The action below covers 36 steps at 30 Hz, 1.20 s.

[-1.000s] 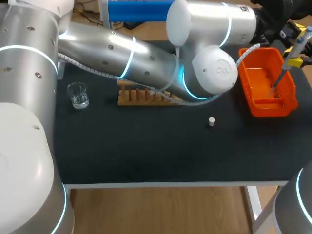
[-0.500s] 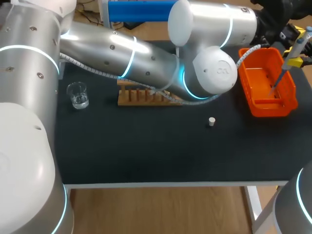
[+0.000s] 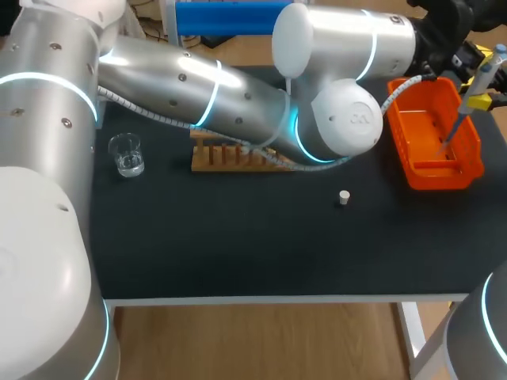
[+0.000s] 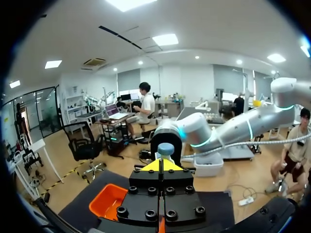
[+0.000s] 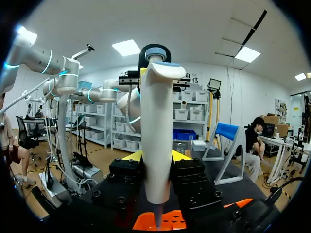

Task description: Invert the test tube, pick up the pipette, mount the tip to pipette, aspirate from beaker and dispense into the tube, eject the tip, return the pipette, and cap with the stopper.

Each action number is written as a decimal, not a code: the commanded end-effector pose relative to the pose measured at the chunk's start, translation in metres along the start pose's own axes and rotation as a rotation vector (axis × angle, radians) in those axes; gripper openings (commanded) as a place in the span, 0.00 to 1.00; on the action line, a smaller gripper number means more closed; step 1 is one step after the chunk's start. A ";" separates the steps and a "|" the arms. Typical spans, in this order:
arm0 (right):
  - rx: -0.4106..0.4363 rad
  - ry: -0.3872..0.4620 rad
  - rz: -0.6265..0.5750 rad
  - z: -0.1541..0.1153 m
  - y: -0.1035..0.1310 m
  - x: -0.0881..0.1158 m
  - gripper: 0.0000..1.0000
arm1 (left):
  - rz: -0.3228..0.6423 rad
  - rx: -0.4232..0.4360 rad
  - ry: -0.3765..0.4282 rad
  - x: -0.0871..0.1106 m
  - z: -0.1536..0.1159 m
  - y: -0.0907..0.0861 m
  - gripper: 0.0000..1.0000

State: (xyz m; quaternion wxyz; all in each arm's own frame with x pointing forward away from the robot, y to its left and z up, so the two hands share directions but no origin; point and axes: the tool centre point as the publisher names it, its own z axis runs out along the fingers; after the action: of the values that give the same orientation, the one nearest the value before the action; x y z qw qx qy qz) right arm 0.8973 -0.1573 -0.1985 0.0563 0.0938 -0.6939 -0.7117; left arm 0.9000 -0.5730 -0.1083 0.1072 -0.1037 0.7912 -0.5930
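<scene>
**Fingers of the right gripper clamped on the pipette; left gripper pinched together, nothing visible between. Looks like tip-eject.**

- The pipette hangs roughly upright, with its thin end pointing down into the orange bin at the table's far right. Can't tell whether a tip is on it.
- The left arm reaches right across the table. Its closed fingertips sit close to the pipette's blue-capped top. My guess is that it's placed to press the ejector, but contact isn't visible.
- Beaker is on the left side, well apart from the pipette. Aspirate and dispense are probably finished, judging only by where the pipette is now.
- The wooden rack is mostly hidden under the left arm. The tube isn't visible, so I can't confirm it was inverted or filled.
- Stopper is loose on the mat, between rack and bin, so capping isn't done.
- Left to do, as I read it: eject the tip, return the pipette, cap the tube.
</scene>
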 end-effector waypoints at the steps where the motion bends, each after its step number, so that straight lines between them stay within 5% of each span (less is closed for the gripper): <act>1: 0.000 0.007 0.000 -0.002 0.002 -0.002 0.00 | 0.001 0.015 0.001 0.001 0.003 0.008 0.00; 36: 0.000 0.007 0.000 -0.002 0.002 -0.002 0.00 | 0.006 -0.046 -0.013 0.001 0.012 0.030 0.00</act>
State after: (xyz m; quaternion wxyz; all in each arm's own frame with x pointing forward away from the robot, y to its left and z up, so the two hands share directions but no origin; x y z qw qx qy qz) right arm 0.8972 -0.1582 -0.2094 0.0556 0.0927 -0.6940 -0.7118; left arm 0.9031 -0.5721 -0.1279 0.1082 -0.1040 0.8009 -0.5797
